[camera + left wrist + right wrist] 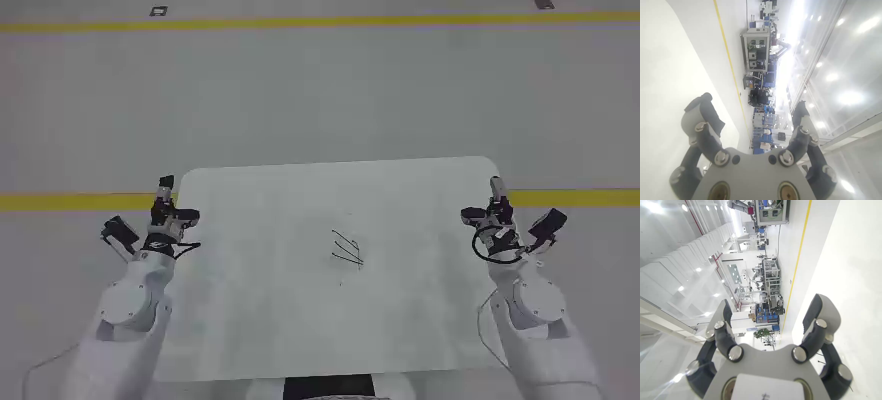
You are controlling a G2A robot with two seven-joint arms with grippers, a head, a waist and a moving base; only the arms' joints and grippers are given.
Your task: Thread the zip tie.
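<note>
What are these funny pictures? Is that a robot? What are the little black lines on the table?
Yes, it is a robot with two arms. The top view comes from a camera up on the robot, looking down at its white table. The thin dark lines in the middle are zip ties, little plastic straps. The other two pictures come from cameras on the robot's wrists. Each shows that arm's own hand: the left gripper and the right gripper. Their fingers are spread open and hold nothing. Both arms sit at the table's sides, apart from the zip ties.
</note>
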